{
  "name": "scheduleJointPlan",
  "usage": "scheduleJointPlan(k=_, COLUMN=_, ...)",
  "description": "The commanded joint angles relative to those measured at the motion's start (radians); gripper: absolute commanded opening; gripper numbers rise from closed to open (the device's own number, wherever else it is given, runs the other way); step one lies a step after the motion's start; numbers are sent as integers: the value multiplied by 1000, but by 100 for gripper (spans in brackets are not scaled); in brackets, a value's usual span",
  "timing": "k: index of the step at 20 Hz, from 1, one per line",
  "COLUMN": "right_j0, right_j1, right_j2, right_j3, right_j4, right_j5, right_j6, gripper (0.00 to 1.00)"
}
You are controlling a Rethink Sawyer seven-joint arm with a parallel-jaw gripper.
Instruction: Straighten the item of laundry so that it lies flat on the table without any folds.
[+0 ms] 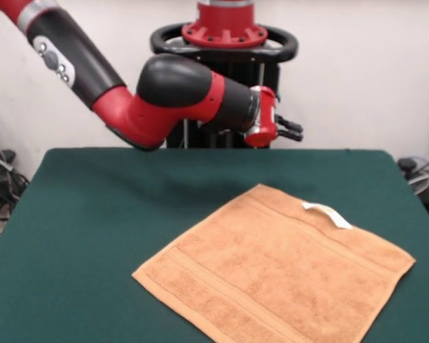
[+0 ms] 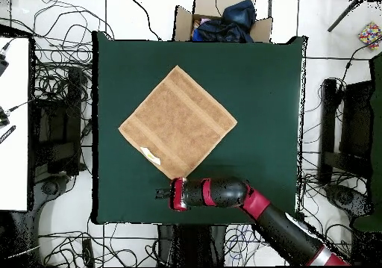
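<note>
Overhead view: the orange-tan towel (image 2: 177,122) lies flat, cornerwise (white tag (image 1: 327,214) showing), on the green table (image 2: 261,86); the gripper (image 1: 292,129) hangs apart, whether clenched I cannot tell

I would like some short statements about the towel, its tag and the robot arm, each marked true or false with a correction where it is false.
1. The towel lies spread flat on the table with no visible folds. True.
2. The pincer is gripping a corner of the towel. False: it hangs above the table's edge near the robot, clear of the towel and holding nothing.
3. The white tag sits at the towel edge that faces the robot. True.
4. The towel's edges run parallel to the table's edges. False: it lies turned like a diamond, its corners pointing at the table's sides.
5. A second cloth lies on the table. False: only the one towel is there.
</note>
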Motion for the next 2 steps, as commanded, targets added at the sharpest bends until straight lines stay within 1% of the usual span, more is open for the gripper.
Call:
scheduleJointPlan(k=1, right_j0=58, right_j1=-65, right_j2=0, right_j3=-72, right_j4=30, right_j5=-65, right_j6=178, gripper=0)
scheduleJointPlan(k=2, right_j0=62, right_j1=-68, right_j2=-5, right_j3=-73, right_j4=32, right_j5=-66, right_j6=176, gripper=0)
